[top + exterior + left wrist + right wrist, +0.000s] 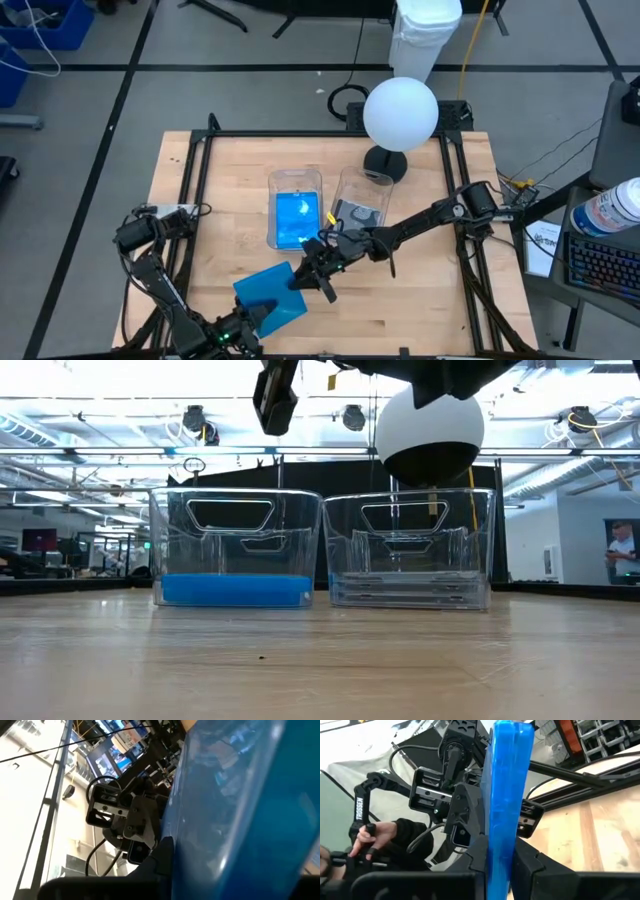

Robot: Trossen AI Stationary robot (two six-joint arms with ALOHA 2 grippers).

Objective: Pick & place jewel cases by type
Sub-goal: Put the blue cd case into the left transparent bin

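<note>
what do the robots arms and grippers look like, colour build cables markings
Both arms are black and slender, built of jointed segments with boxy housings. The right arm has a thin black cable looping beneath it and a small yellow tag near its wrist. The left arm shows small green lights near its gripper. In the right wrist view, a separate arm at a person's hand carries white TROSSEN lettering, and the fingers are matte black, angular plastic.

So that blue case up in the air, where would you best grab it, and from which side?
By its thin edge, jaws across the two flat faces. The blue case is held edge-on, so coming at the free edge opposite the left gripper suits; the right gripper is placed that way.
</note>
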